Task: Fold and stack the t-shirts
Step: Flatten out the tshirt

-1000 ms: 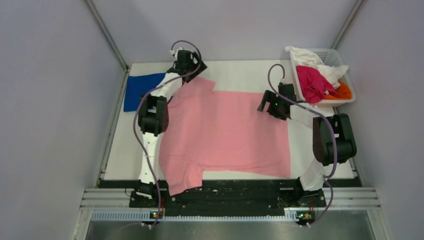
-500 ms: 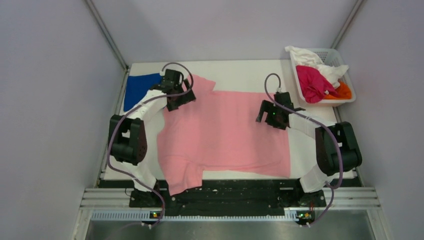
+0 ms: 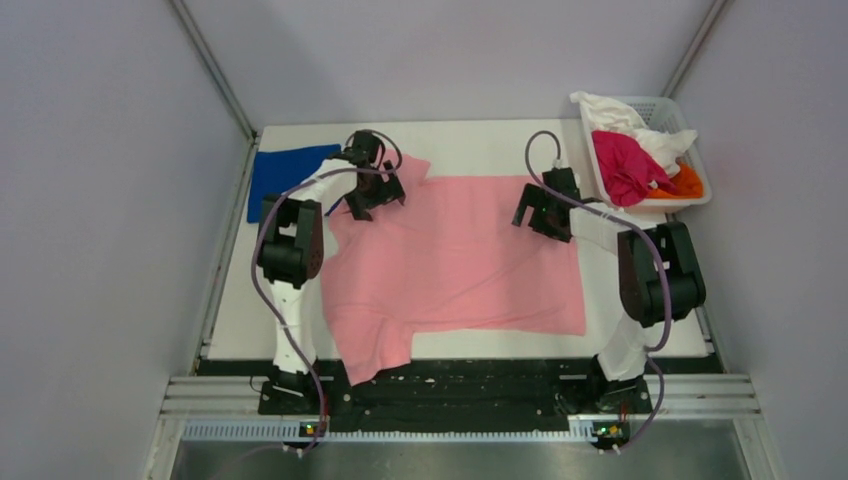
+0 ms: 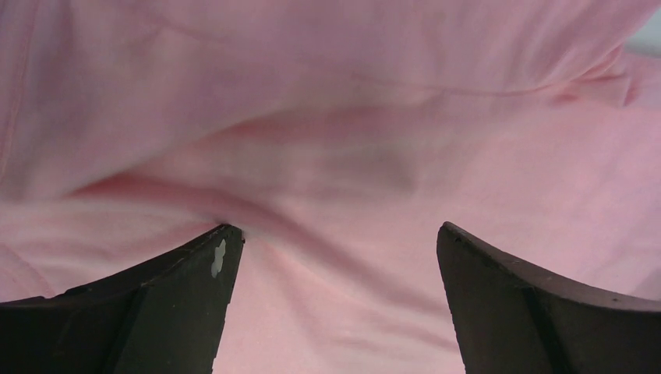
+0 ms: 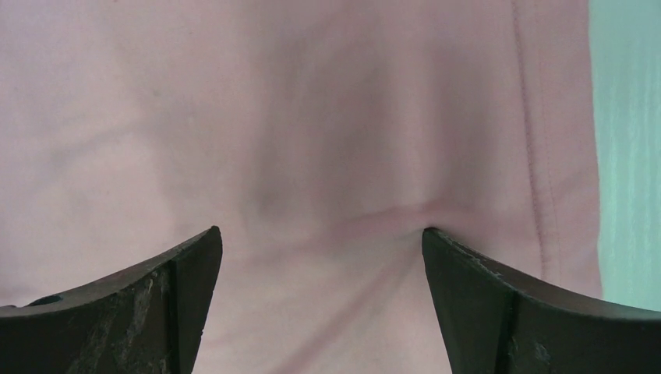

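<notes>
A light pink t-shirt (image 3: 455, 260) lies spread over the white table (image 3: 240, 310), one sleeve hanging past the near edge. A royal blue t-shirt (image 3: 275, 175) lies folded at the far left. My left gripper (image 3: 372, 198) stands open on the pink shirt's far left part, near its sleeve; the left wrist view shows the left gripper (image 4: 335, 257) pressing into rumpled pink cloth (image 4: 327, 140). My right gripper (image 3: 540, 213) is open on the shirt's far right part, and the right wrist view shows the right gripper (image 5: 321, 249) on cloth (image 5: 312, 117) close to the hem.
A white slotted basket (image 3: 700, 190) at the far right corner holds magenta (image 3: 625, 165), white (image 3: 620, 112) and orange (image 3: 685, 183) t-shirts. Grey walls close in both sides. A black rail (image 3: 470, 385) runs along the near edge by the arm bases.
The left gripper swung from the far left corner down onto the pink shirt. The right gripper shifted slightly farther back. The shirt's cloth has shifted a little near the front left sleeve.
</notes>
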Motion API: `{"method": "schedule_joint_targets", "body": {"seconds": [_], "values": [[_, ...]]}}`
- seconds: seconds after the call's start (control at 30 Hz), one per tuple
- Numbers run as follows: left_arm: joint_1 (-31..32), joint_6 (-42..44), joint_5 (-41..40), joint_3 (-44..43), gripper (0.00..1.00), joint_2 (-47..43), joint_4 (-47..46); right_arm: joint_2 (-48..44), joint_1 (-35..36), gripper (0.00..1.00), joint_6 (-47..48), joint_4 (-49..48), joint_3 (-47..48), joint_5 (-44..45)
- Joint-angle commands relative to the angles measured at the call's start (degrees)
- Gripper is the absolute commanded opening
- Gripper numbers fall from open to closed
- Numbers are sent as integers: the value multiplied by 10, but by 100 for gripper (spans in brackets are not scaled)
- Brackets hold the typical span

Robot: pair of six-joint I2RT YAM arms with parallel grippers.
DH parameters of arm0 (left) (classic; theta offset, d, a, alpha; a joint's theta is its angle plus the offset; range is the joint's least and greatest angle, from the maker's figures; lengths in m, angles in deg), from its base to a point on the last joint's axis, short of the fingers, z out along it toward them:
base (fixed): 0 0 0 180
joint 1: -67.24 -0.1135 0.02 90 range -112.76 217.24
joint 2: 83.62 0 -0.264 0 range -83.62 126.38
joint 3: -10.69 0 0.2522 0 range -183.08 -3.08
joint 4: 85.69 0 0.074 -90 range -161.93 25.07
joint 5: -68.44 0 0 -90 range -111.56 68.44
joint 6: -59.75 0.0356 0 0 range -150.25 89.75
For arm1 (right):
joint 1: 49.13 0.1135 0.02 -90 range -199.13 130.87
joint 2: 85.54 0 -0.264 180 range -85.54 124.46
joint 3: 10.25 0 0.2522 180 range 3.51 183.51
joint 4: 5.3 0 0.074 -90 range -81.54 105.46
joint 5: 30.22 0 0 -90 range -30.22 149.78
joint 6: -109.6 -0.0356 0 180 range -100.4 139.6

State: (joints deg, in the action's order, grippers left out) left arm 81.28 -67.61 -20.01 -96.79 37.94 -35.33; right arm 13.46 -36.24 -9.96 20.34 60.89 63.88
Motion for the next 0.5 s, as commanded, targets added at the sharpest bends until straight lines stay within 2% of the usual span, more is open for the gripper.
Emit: {"method": "schedule_joint_targets", "body": {"seconds": [0.0, 0.27, 0.37, 0.47], "values": [[1, -10, -5, -99, 99, 88, 32, 74, -24, 99, 19, 31, 49, 33], [-1, -8, 5, -293, 99, 205, 55, 179, -64, 99, 40, 42, 181, 27], [-2, -6, 14, -327, 99, 215, 54, 192, -68, 99, 54, 50, 216, 20], [-1, 0, 33, -320, 99, 189, 55, 166, -68, 99, 66, 53, 223, -8]]}}
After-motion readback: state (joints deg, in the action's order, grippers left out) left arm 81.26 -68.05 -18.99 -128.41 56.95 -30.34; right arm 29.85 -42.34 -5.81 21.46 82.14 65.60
